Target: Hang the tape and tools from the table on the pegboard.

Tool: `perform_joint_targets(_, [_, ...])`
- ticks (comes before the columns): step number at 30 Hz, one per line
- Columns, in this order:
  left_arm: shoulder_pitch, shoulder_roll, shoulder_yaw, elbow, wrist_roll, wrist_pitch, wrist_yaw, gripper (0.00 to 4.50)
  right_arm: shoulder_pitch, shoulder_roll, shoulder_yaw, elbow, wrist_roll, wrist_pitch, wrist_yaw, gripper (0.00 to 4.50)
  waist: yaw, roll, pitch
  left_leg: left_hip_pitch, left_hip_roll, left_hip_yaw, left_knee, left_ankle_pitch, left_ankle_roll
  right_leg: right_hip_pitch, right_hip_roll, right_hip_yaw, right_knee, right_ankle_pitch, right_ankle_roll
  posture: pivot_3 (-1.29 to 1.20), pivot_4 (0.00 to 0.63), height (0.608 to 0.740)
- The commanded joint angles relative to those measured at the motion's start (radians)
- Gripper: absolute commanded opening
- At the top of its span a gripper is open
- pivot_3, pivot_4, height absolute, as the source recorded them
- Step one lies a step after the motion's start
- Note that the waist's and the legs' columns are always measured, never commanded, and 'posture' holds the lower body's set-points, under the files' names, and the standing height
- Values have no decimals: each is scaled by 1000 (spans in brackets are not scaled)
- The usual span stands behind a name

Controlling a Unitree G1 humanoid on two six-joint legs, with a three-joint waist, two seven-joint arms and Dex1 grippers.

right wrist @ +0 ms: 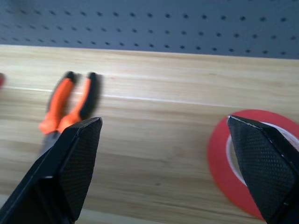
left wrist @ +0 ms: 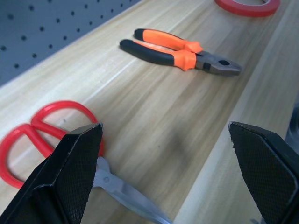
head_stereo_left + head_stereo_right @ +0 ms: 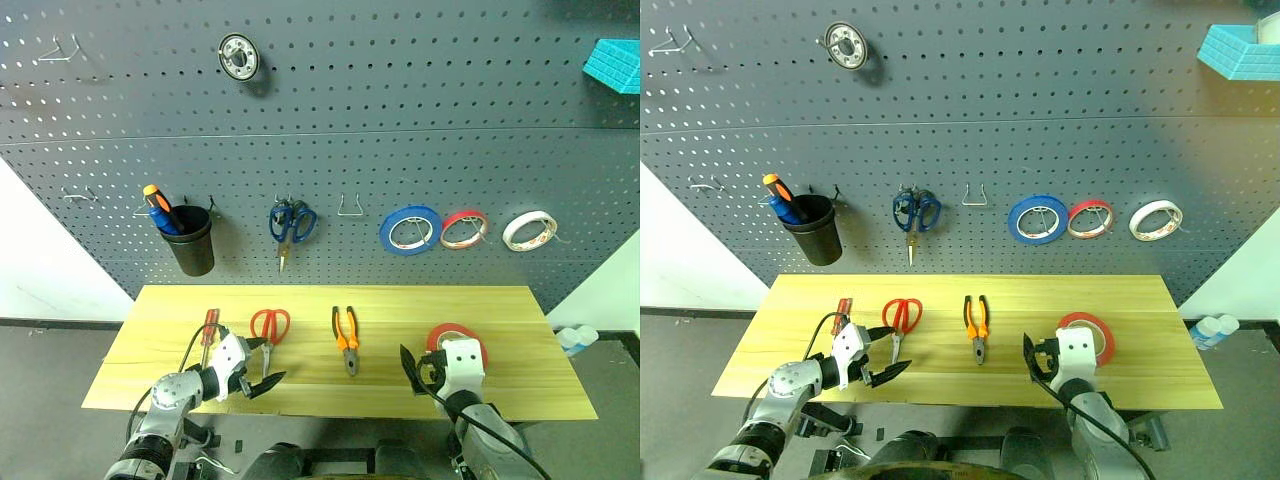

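On pegboard (image 3: 330,120), black cup (image 3: 191,240) holds screwdrivers (image 3: 160,209).

White walls (image 3: 40,270) flank the panel, with a dark grey floor (image 3: 50,370) below.

The two head views look forward and down from behind the counter (image 3: 330,300), facing the pegboard (image 3: 400,110) squarely; they share the same scene, slightly offset sideways. The left wrist view sits low and close over the counter, looking along the left claw (image 2: 166,172) across the red-handled scissors (image 2: 42,135) toward the pliers (image 2: 180,51). The right wrist view, equally near, faces the pegboard over the pliers and the red tape (image 1: 224,158).
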Motion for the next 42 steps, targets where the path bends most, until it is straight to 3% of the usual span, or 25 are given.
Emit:
perform_joint_targets(1, [-146, 3, -45, -369, -17, 291, 15, 4500, -46, -2, 3, -14, -22, 45, -19, 4476, 20, -2, 1, -1, 0, -1, 1, 0, 0, -1, 1, -1, 0, 1, 0, -61, 0, 720])
perform_joint_targets(7, [-103, 66, -85, -568, -9, 492, 8, 4500, -65, -8, 21, -4, -23, 77, -4, 4476, -20, 11, -9, 3, 2, 13, -5, -3, 4, -1, 1, 13, 0, 1, 2, -41, 0, 720])
perform_joint_targets(12, [-81, 119, -109, -656, -22, 578, -22, 4500, -115, -16, 10, 27, -40, 153, -21, 4476, -15, -1, -3, 0, 2, 16, -5, -3, 5, -11, 4, 20, 0, 1, 3, -21, 0, 720])
perform_joint_targets(21, [-57, 206, -129, -712, -21, 620, -52, 4500, -259, -61, -36, 120, -42, 284, -22, 4476, 14, -2, 36, -1, 3, 18, -1, -3, 5, -12, 6, 21, 0, 4, 1, 6, 80, 720])
perform_joint_targets(30, [-34, 211, -150, -773, -23, 653, -49, 4500, -349, -106, -68, 189, -50, 346, -14, 4476, 10, -4, 80, -17, 4, 18, -2, 0, 0, -24, 5, 22, -1, 6, 1, 10, 154, 720])
perform_joint_targets(42, [30, 236, -145, -859, -41, 705, -45, 4500, -389, -131, -77, 222, -34, 477, 6, 4476, 10, -6, 115, -30, 5, 19, -1, 0, -1, -35, 4, 21, 0, 7, 1, 22, 180, 720])
